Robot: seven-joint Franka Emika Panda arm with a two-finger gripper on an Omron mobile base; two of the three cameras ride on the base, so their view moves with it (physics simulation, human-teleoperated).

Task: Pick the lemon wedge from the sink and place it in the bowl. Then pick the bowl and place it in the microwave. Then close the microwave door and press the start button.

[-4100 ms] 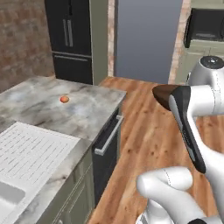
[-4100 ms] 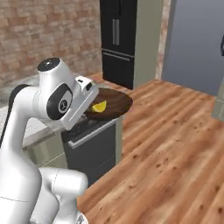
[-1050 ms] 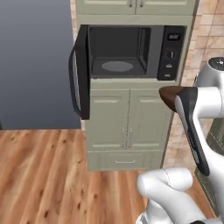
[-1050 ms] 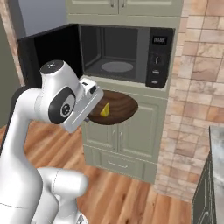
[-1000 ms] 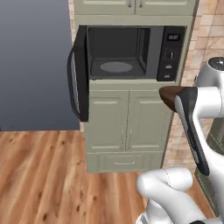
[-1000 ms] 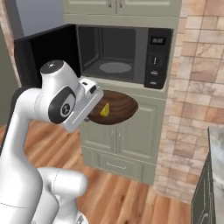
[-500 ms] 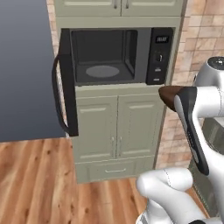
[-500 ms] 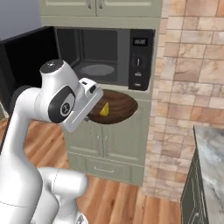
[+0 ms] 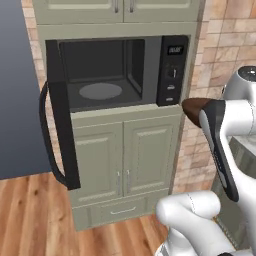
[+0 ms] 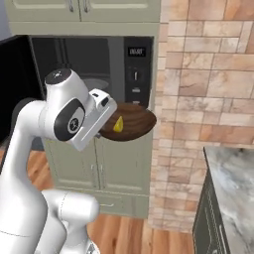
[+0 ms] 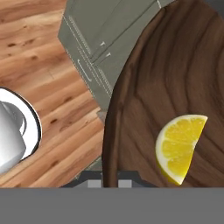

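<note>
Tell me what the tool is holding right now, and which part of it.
The tool is closed on the bowl, gripping its rim at the near edge. The lemon wedge lies inside the bowl.

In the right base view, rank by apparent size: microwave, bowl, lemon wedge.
Largest to smallest:
1. microwave
2. bowl, though it sits nearer the camera
3. lemon wedge, lying in the bowl
</note>
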